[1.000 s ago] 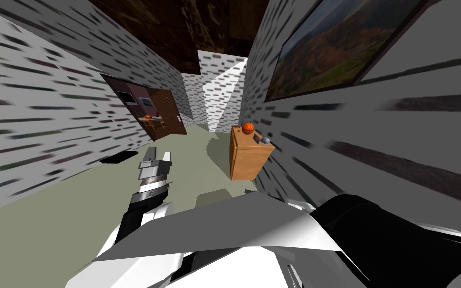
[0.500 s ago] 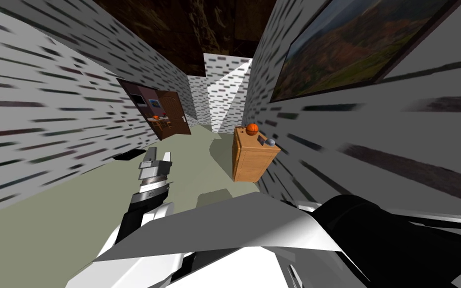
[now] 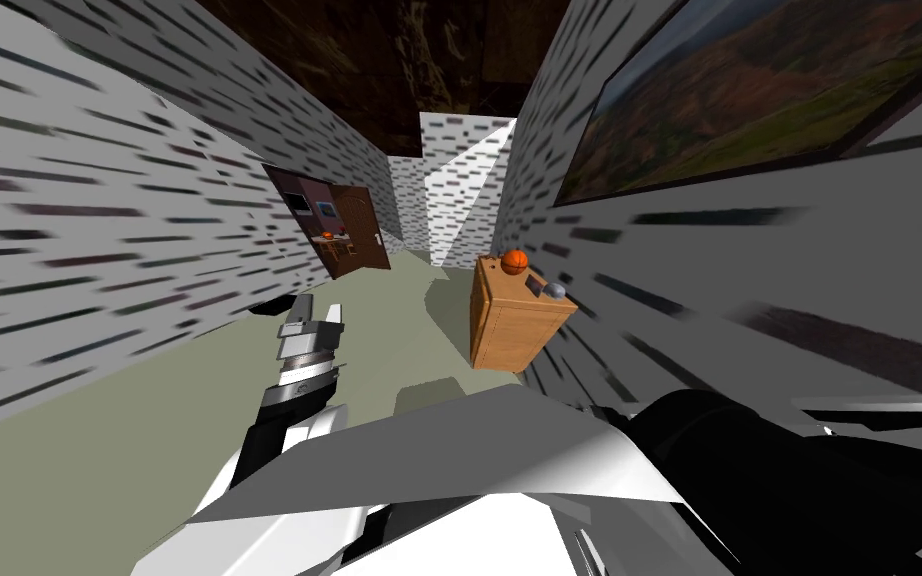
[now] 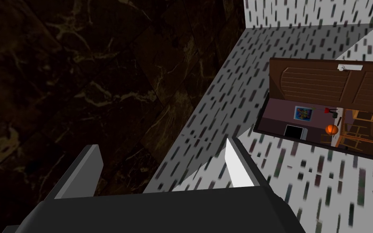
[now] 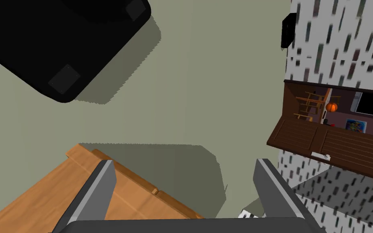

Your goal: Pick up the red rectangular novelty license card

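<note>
Stage: we are standing in a corridor, well apart from the wooden cabinet (image 3: 509,335) against the right-hand wall. We judge the grasp has not started.
Card: we are not making out anything clearly red and rectangular. A small dark flat item (image 3: 533,287) is lying on the cabinet top toward its near edge. It sits between an orange ball (image 3: 515,262) at the far edge and a grey ball (image 3: 555,291) by the near wall-side corner. It may be the card; we cannot tell.
Arm pose: the left arm is held up close in front of the body, gripper tilted upward, touching nothing. That looks to us like a carry pose for driving, not a reach.
Left end effector (image 3: 311,318): the fingers are standing wide apart, gap empty, holding nothing.
Right end effector (image 5: 185,166): it is pointing down at the floor with the cabinet's wood just beneath one finger. The fingers are wide apart, with nothing gripped or touched.
Likely working arm: the right one, since the cabinet is on that side.
</note>
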{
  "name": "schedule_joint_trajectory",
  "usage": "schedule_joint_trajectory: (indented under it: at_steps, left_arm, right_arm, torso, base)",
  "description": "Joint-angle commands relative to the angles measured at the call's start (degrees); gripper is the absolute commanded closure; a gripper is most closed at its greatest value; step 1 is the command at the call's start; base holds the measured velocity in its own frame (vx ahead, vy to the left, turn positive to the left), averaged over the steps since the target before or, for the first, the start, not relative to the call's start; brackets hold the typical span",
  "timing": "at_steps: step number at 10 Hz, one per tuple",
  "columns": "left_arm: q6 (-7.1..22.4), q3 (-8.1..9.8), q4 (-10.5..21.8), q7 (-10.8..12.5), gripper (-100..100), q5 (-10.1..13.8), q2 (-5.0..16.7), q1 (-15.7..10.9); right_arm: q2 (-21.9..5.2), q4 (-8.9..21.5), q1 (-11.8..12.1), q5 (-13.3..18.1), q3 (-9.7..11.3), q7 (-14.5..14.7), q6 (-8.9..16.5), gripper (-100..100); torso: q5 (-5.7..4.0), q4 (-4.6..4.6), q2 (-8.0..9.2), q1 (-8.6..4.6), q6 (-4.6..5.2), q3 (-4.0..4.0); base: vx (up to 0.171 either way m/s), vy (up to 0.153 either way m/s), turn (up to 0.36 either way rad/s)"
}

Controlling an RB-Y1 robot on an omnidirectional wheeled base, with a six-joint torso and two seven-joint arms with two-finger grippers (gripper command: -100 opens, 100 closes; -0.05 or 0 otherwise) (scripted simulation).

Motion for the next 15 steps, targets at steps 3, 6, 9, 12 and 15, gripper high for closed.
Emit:
schedule_joint_trajectory:
  at_steps: [3, 6, 9, 12, 15]
  left_arm:
    - [0.0, 0.00, 0.0, 0.0, 0, 0.0, 0.0, 0.0]
    - [0.0, 0.01, 0.0, 0.0, 0, 0.0, 0.0, 0.0]
    - [0.0, 0.01, 0.0, 0.0, 0, 0.0, 0.0, 0.0]
    - [0.0, 0.01, 0.0, 0.0, 0, 0.0, 0.0, 0.0]
    - [0.0, 0.01, 0.0, 0.0, 0, 0.0, 0.0, 0.0]
  right_arm:
    - [-6.7, 3.3, 0.2, -1.3, 2.6, -0.9, -2.3, -100]
    - [-10.6, 5.5, 0.7, -2.3, 4.2, -1.3, -3.9, -100]
    - [-16.0, 9.9, 1.5, -4.2, 7.0, -2.1, -7.2, -100]
    - [-20.4, 12.0, 2.0, -5.1, 8.3, -2.5, -8.9, -100]
    - [-25.6, 16.0, 2.9, -6.8, 10.6, -3.3, -12.0, -100]
  torso:
    - [0.00, -0.01, -0.06, -0.02, -0.01, -0.03]
    - [-0.01, -0.03, -0.12, -0.04, 0.01, -0.08]
    - [-0.02, 0.00, 0.03, -0.04, 0.02, 0.01]
    - [-0.03, -0.05, -0.21, -0.14, -0.01, -0.13]
    - [-0.05, -0.05, -0.18, -0.11, 0.02, -0.12]
  base:
    - [0.098, -0.001, 0.103]
    - [0.104, -0.009, 0.066]
    - [0.105, -0.014, 0.121]
    - [0.138, -0.039, 0.088]
    - [0.149, -0.044, 0.102]
